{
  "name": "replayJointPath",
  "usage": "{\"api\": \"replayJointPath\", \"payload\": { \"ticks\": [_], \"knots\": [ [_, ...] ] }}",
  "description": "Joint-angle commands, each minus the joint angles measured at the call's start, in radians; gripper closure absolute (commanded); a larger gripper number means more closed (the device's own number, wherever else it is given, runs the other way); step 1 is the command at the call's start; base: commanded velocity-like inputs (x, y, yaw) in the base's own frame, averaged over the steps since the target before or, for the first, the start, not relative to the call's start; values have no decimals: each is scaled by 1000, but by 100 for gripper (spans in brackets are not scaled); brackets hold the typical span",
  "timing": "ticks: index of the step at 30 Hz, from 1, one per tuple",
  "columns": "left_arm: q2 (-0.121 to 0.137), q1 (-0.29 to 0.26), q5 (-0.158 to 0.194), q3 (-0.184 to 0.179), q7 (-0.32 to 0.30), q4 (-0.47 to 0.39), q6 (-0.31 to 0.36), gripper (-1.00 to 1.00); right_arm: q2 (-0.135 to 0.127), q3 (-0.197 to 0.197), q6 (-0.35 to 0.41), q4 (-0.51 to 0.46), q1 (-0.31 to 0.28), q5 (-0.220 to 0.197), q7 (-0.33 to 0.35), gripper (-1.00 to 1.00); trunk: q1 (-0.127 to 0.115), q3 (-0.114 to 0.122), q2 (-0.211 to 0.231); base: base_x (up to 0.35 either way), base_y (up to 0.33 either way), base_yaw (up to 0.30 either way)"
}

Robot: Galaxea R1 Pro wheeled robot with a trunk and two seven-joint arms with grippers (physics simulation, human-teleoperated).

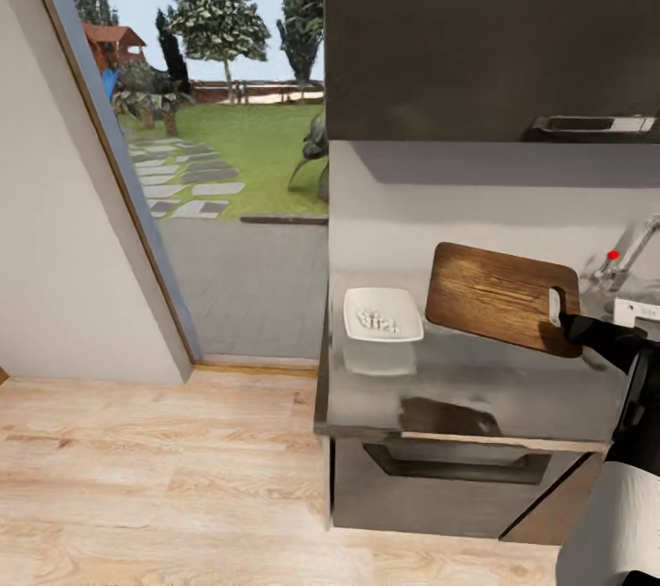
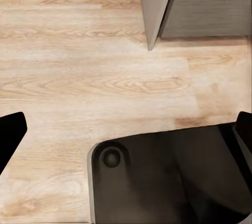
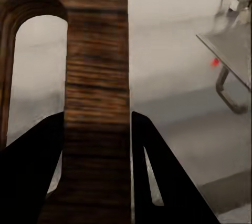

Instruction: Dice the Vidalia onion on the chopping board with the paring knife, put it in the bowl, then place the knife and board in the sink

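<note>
My right gripper is shut on the dark brown chopping board at the strip beside its handle hole, holding it tilted above the grey countertop. In the right wrist view the board runs between the two black fingers. To the board's left, the white bowl on the counter holds small pale onion pieces. The chrome tap with its red knob stands at the far right. The paring knife is out of view. Over the wooden floor, my left gripper is open and empty.
A dark wall cabinet hangs above the counter. A tall glass pane onto a garden stands left of the counter's end. Below the worktop is a dark cabinet front with a handle. The robot's dark base sits on the floor.
</note>
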Motion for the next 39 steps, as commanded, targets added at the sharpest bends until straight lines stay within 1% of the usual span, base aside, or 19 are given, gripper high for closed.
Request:
{"api": "replayJointPath", "payload": {
  "ticks": [1,8,14,17,29,34,39],
  "knots": [
    [-1,0,-7,8,-6,-1,-1,-100,1,-1,3,-1,-2,7,10,100,0,-1,-2,-325,0,-205],
    [-1,0,-7,8,-6,-1,-1,-100,2,0,2,0,-2,5,10,100,0,5,-2,-324,-55,-154],
    [-2,0,-7,9,-5,-1,-1,-100,7,1,2,1,-2,6,11,100,0,5,-2,-162,-232,-8],
    [-3,0,-7,8,-4,-1,-1,-100,17,1,1,1,-2,8,10,100,0,5,-2,103,-268,0],
    [-3,0,-7,9,-4,-1,-1,-100,23,1,0,3,-2,8,10,100,0,5,-2,184,-250,0],
    [-3,0,-7,9,-4,-1,-1,-100,25,1,-1,4,-2,8,10,100,0,6,-2,26,-258,-19],
    [-3,0,-7,9,-4,-1,-1,-100,32,1,-1,6,-2,8,10,100,0,8,-2,1,-267,-113]
  ]
}}
